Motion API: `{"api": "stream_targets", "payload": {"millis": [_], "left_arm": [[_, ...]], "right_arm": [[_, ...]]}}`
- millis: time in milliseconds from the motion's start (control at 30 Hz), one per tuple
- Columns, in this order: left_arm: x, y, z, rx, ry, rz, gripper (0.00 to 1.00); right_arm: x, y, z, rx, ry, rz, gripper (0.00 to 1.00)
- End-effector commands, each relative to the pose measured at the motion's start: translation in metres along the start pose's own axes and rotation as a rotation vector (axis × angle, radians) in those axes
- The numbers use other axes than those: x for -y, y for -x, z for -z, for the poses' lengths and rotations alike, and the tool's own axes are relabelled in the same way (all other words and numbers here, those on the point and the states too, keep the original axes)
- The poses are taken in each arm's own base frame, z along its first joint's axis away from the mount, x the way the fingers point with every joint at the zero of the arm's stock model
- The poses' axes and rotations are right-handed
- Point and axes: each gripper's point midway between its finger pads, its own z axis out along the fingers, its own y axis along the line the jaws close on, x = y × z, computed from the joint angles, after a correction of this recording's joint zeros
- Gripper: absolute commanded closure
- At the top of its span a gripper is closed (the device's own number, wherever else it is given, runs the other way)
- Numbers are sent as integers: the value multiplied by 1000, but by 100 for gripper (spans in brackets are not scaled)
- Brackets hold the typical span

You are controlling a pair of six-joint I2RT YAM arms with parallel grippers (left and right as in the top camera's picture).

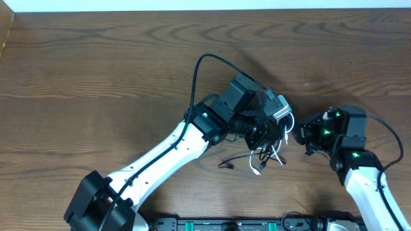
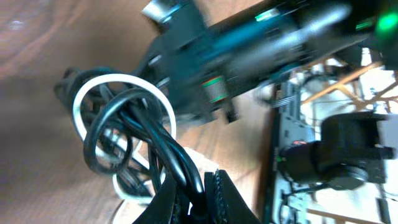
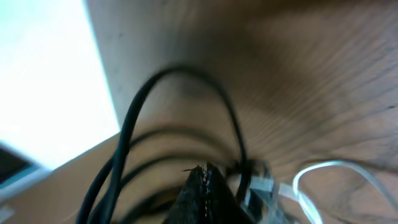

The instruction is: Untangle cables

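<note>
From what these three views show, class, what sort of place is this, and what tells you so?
Most likely a robotics lab bench: a wood-grain table with a left arm and a right arm based at its near edge, and a small tangle of cables between them.

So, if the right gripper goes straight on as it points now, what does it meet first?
Probably the black cables looped just ahead of the right gripper; depth is unclear.
</note>
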Motion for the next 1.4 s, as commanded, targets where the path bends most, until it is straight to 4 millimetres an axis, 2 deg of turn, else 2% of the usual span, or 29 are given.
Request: {"api": "stream_targets", "payload": {"millis": [0, 200, 400, 533, 633, 733, 867, 967, 1067, 1133, 1267, 1367], "left_arm": [[-22, 3, 3, 4, 135, -15, 92], [-40, 3, 6, 1, 241, -15, 92], [-53, 3, 10, 1, 323, -14, 92], [-40, 0, 6, -8, 245, -8, 92], [-13, -3, 2, -18, 82, 3, 92], [4, -13, 2, -53, -12, 34, 92], [1, -33, 6, -127, -7, 108, 92], [-12, -43, 17, -155, 19, 155, 92], [-34, -41, 30, -126, 58, 188, 92], [-49, -32, 44, -69, 59, 205, 92], [-33, -16, 56, 14, -109, 148, 92], [-26, -13, 57, 27, -158, 129, 92]], "right_arm": [[-26, -1, 25, -4, 123, 110, 99], [-40, 22, 72, 160, 222, 153, 98], [-45, 30, 95, 252, 259, 223, 98], [-35, 28, 92, 236, 222, 204, 99], [-21, 24, 88, 216, 172, 198, 98], [-11, 16, 85, 173, 142, 192, 98], [-10, 1, 83, 95, 157, 227, 91], [-13, -12, 82, 28, 186, 241, 87], [-9, -25, 81, -47, 192, 227, 85], [2, -35, 78, -102, 163, 189, 81], [10, -50, 71, -176, 124, 200, 72], [8, -58, 63, -212, 115, 240, 70]]}}
